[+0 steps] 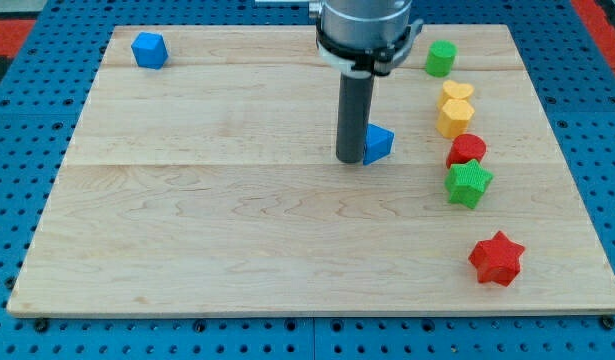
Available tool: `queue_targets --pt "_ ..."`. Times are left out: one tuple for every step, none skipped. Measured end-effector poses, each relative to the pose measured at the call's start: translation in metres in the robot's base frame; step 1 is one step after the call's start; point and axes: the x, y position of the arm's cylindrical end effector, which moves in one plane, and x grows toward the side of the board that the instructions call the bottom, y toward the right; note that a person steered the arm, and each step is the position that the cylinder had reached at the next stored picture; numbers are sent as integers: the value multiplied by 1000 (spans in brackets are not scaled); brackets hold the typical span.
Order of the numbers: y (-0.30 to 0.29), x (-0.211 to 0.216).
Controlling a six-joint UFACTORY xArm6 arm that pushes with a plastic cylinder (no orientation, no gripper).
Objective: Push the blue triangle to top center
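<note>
Now my tip (350, 158) touching blue triangle (378, 144), mid-board.

Rod upright, my tip (351, 160) down at board centre, arm above

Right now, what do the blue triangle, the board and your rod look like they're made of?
The blue triangle, just to the view's right of my tip, looks like matte moulded plastic or painted wood: flat even colour, no grain. The board is pale wood with visible grain and plank seams. The rod looks like dark, smooth metal or plastic; I can't tell which.
</note>
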Motion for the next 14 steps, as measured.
queue_targets --pt "8 12" --pt "20 -32" --pt "31 -67" --pt "43 -51" --pt "68 -44" --pt "66 -75" --pt "50 -121" --pt "27 -142" --pt "32 -125" --pt "59 -110" --pt "95 -111" --pt "99 -126" --pt "79 -159" --pt "22 -174"
